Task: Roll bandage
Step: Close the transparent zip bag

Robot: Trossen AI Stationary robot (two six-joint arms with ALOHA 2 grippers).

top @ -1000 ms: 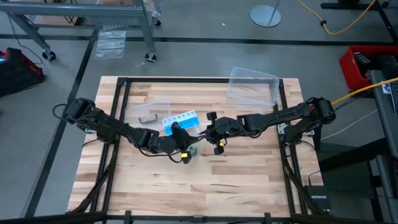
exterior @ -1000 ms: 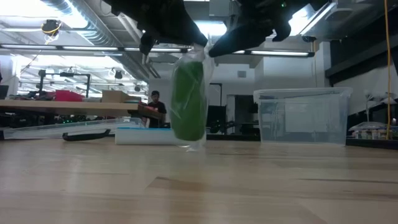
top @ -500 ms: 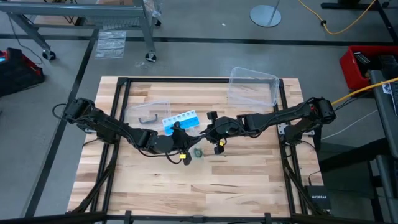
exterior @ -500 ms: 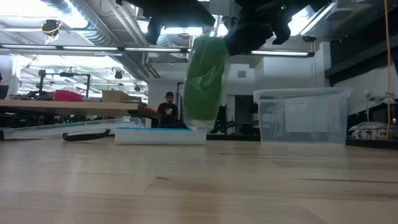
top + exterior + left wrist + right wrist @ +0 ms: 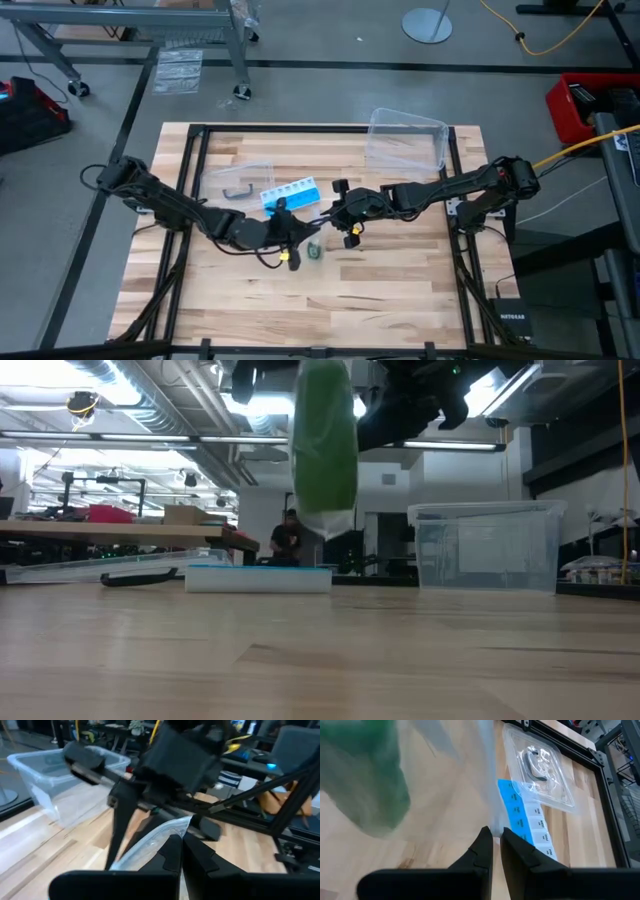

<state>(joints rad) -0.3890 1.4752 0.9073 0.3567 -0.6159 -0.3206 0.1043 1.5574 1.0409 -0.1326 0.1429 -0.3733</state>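
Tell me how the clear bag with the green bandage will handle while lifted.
Likely floppy: the clear bag sags below the bandage, pinched only at its film by the left gripper and right gripper. Probably light, and apt to swing, hanging clear of the table.

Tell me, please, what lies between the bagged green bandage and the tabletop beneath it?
Nothing: in the low view the bandage hangs clear above bare table.

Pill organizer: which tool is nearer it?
Left. The left tool sits just in front of the pill organizer; the right tool is off beside its end, slightly farther.
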